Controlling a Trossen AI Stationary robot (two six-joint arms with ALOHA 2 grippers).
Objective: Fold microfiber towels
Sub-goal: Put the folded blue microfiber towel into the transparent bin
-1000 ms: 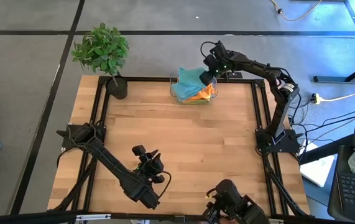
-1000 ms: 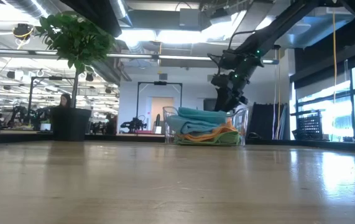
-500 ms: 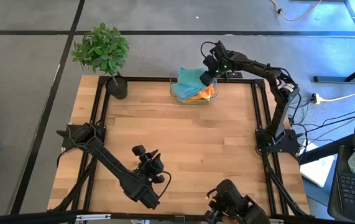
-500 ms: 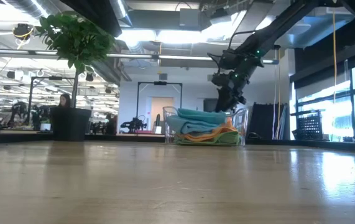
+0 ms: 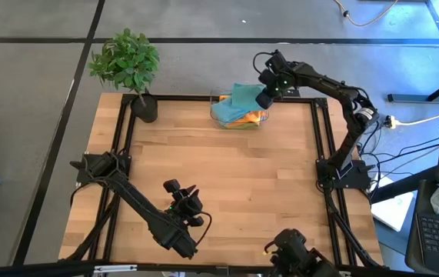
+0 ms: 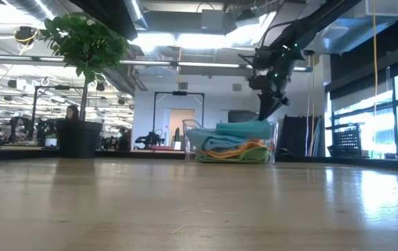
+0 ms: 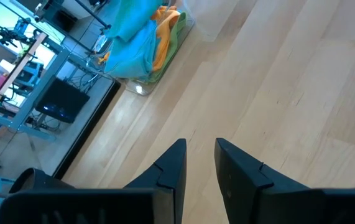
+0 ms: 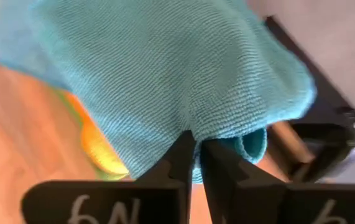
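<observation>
One teal towel (image 8: pixel 165 68) is pinched at its edge by the right gripper (image 8: pixel 194 146), jaws clenched, above the clear bin (image 5: pixel 217 117) at the tabletop's (image 5: pixel 227 185) far side, likely for pulling out. Left gripper (image 7: pixel 199 158) is parked near, jaws slightly parted, empty.

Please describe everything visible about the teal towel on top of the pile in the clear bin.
The teal towel is a soft cloth with a fine ribbed microfiber weave. It lies crumpled on top of the pile in the clear bin at the table's far edge, above orange and green towels. The right gripper is shut on a pinched fold of it, so the cloth bulges around the fingers.
</observation>
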